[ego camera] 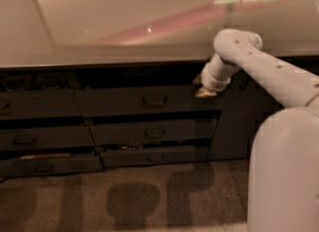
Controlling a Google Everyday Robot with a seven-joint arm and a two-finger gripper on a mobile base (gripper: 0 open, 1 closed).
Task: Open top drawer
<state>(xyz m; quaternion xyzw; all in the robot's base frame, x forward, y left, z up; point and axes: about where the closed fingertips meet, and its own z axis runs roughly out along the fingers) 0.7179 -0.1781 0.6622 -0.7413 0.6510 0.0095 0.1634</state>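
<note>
The top drawer [114,101] is the uppermost front in the centre column of the cabinet, directly under the edge of the desk [124,32], with its small bail handle [154,99] at mid-width. The end effector [205,92] hangs at the upper right corner of that front, well to the right of the handle, carried by the arm [264,69], which reaches in from the right and bends downward at the wrist. This placement suggests an approach along the drawer's edge or top lip rather than a grasp on the handle, though that is a judgement only. Whether the end effector is spread or pressed together cannot be told, and contact with the drawer front cannot be confirmed; only a pale tan tip is distinguishable against the dark panel. A dark band lies between the desk edge and the drawer front; whether it marks a drawer pulled slightly out or a fixed recess cannot be determined. The middle drawer [154,132] and the bottom drawer [154,156] sit below. The robot body [284,176] covers the lower right of the view and cuts off part of the cabinet door [234,126]. The left column of drawers [40,139] is cropped at the frame edge.
</note>
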